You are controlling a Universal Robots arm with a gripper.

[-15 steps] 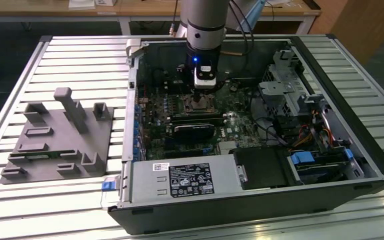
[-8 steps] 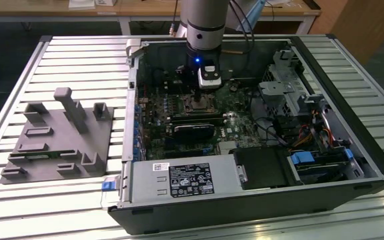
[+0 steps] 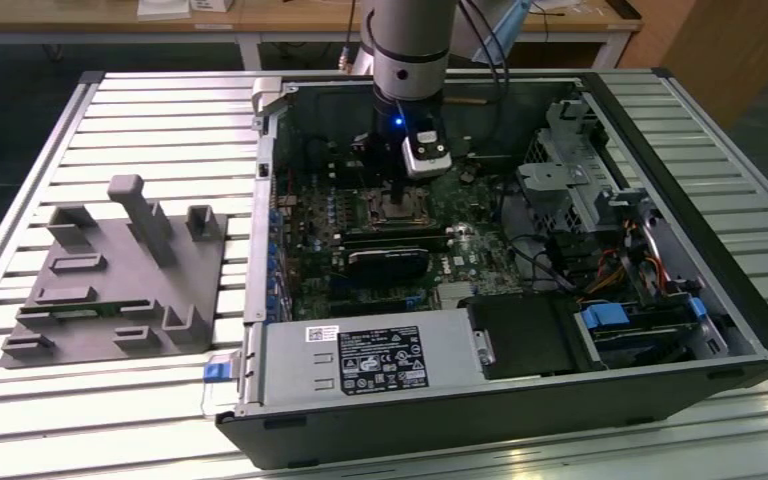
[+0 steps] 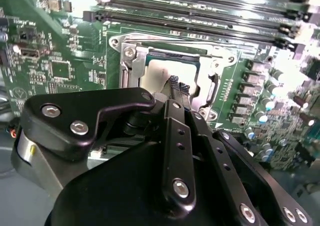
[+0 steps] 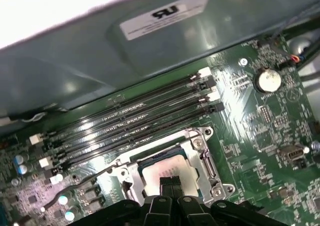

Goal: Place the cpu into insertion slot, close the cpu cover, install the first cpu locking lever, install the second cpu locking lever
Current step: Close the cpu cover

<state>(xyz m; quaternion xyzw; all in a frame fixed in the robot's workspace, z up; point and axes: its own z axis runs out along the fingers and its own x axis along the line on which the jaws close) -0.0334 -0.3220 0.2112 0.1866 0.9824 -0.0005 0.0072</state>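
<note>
At the near edge of the bench (image 3: 91, 412), the open case's silver-grey power supply box (image 3: 371, 360) comes first. Past it, mid-board, the tool (image 3: 399, 200) hangs straight down over the insertion slot (image 4: 200, 41). In both wrist views its fingertips (image 4: 172, 81) are clenched together with nothing between them, right on or just above the pale cpu (image 4: 159, 72), which sits in the slot. The cpu cover (image 4: 131, 66) looks to lie flat round it, though I can't swear it's fully down. My take: the chip's light, stiff and thin but fragile underneath, so grab it by opposite edges. The memory slots (image 5: 140, 116) run on the near side of the cpu, toward the power supply.
</note>
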